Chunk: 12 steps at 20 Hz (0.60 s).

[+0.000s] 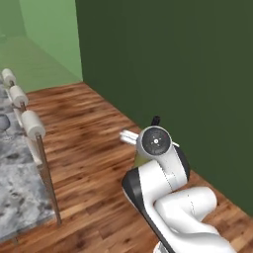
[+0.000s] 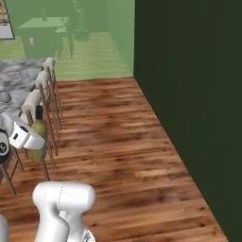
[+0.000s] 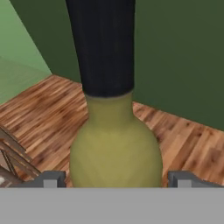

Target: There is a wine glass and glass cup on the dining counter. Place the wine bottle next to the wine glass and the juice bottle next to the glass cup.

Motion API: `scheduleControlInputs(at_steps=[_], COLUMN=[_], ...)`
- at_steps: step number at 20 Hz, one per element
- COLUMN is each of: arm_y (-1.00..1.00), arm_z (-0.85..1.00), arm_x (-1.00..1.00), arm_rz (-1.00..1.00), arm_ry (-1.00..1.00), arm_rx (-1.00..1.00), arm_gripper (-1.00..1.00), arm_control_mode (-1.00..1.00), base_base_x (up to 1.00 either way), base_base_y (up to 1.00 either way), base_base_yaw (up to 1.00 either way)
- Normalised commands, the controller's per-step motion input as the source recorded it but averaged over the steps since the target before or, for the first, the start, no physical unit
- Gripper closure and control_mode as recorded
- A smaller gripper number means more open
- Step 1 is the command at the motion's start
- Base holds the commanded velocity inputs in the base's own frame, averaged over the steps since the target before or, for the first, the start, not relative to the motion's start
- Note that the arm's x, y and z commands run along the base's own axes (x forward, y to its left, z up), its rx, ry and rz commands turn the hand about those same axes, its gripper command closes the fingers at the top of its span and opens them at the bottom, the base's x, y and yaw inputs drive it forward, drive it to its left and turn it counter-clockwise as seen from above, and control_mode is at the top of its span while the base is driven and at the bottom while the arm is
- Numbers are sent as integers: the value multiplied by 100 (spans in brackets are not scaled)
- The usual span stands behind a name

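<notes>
The wine bottle [image 3: 114,144], olive-yellow with a black neck, stands upright between my gripper [image 3: 116,179] fingertips [image 3: 50,179], which are shut on its wide body. In the right base view the wine bottle [image 2: 38,132] hangs in the white hand [image 2: 22,134] just off the stools, above the wood floor. Its black top [image 1: 156,120] pokes up behind my arm in the left base view. The dining counter [image 1: 17,192] lies to the left, and a small grey glass object [image 2: 4,97] stands on it; I cannot tell which glass it is. The juice bottle is out of view.
Several cushioned stools [image 1: 32,123] line the counter's edge [image 2: 21,75] between me and the top. A dark green wall [image 2: 189,94] runs along the right. Wood floor [image 2: 118,142] spreads between them. A green table [image 2: 45,28] stands far back.
</notes>
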Motion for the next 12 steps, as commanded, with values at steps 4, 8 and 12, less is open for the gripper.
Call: scheduleControlInputs(at_steps=[4,8,12], arm_y=[0,0,0], arm_z=[0,0,0], arm_x=[0,0,0], arm_rz=[0,0,0], arm_ry=[0,0,0], arm_rx=[0,0,0], arm_gripper=[100,100,100], arm_control_mode=[100,100,100], base_base_x=[57,57,60], base_base_y=[-34,-35,-34], base_base_yaw=[27,23,23])
